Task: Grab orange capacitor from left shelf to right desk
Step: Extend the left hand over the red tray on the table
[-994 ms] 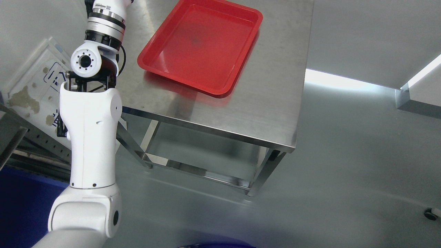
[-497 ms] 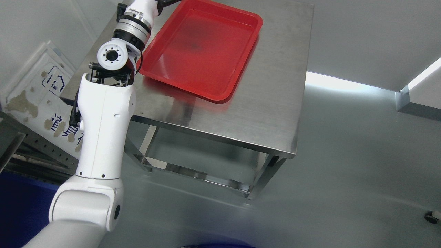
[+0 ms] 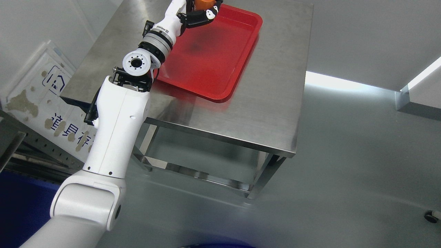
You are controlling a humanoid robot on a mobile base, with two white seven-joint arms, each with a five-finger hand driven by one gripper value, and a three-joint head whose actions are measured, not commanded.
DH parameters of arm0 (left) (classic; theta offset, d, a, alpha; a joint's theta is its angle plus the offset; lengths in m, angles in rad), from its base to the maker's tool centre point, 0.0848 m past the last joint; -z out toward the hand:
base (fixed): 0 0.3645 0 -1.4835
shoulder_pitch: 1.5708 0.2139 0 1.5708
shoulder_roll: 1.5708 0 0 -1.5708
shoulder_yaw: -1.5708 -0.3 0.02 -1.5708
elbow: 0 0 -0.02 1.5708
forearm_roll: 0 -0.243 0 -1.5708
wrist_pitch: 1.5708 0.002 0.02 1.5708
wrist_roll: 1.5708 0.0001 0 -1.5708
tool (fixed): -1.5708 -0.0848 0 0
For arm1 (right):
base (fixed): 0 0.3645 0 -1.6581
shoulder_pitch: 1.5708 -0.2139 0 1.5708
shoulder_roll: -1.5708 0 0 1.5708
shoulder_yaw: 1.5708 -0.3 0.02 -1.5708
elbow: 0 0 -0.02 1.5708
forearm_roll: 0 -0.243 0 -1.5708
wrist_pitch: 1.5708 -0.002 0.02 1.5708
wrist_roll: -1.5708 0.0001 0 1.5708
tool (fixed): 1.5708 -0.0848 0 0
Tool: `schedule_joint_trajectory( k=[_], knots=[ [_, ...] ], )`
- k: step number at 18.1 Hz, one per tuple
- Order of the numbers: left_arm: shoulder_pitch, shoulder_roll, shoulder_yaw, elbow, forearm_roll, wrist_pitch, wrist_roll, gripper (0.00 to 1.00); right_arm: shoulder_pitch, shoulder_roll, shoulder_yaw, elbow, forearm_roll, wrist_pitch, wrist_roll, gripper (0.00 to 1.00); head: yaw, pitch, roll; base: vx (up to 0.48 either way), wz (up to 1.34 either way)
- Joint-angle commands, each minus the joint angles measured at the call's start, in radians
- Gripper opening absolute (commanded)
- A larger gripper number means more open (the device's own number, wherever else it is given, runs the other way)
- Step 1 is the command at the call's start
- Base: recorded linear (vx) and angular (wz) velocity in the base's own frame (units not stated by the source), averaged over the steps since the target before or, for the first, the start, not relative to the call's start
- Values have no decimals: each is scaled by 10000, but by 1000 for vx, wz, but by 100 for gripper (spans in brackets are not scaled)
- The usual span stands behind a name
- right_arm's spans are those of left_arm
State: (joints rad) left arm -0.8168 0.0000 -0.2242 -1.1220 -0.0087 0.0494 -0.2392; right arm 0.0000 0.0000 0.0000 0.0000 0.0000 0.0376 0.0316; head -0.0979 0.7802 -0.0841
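A steel desk [image 3: 268,103] fills the upper middle of the head view, standing on a grey floor [image 3: 361,179]. On the desk lies a red tray [image 3: 220,65], bare where it shows. The robot's left arm [image 3: 113,137] rises from the lower left and reaches across the tray's left rim. At the top edge the left hand [image 3: 201,12] hangs over the tray's far end, its dark fingers [image 3: 196,18] clasped around the orange capacitor [image 3: 204,3], which is partly cut off by the frame. At the far left a white board [image 3: 51,103] leans, bearing a blue house-shaped mark and blue characters too stained to read.
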Motion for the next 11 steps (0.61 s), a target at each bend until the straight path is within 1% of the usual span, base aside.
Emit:
schedule_joint_trajectory(
  k=[1, 3, 4, 5, 6, 9, 11],
  knots=[
    [7, 174, -980, 1203, -266, 166, 15, 35, 138, -175, -107, -337, 0, -8, 6, 100, 0, 0, 0, 0, 0],
    [7, 174, -872, 1203, -220, 227, 15, 41, 138, -175, -107, -337, 0, -8, 6, 100, 0, 0, 0, 0, 0],
    [-8, 174, -842, 1203, -220, 227, 30, 49, 138, -175, -107, -337, 0, -8, 6, 100, 0, 0, 0, 0, 0],
    [-23, 174, -841, 1172, -220, 227, 45, 62, 138, -175, -107, -337, 0, -8, 6, 100, 0, 0, 0, 0, 0],
    [-39, 174, -841, 1081, -220, 227, 45, 71, 138, -175, -107, -337, 0, -8, 6, 100, 0, 0, 0, 0, 0],
    [-131, 174, -552, 546, -220, 197, 91, 87, 138, -175, -107, -337, 0, -8, 6, 100, 0, 0, 0, 0, 0],
    [-253, 174, 259, -189, -204, 212, 152, 88, 138, -175, -107, -337, 0, -8, 6, 100, 0, 0, 0, 0, 0]
  ],
)
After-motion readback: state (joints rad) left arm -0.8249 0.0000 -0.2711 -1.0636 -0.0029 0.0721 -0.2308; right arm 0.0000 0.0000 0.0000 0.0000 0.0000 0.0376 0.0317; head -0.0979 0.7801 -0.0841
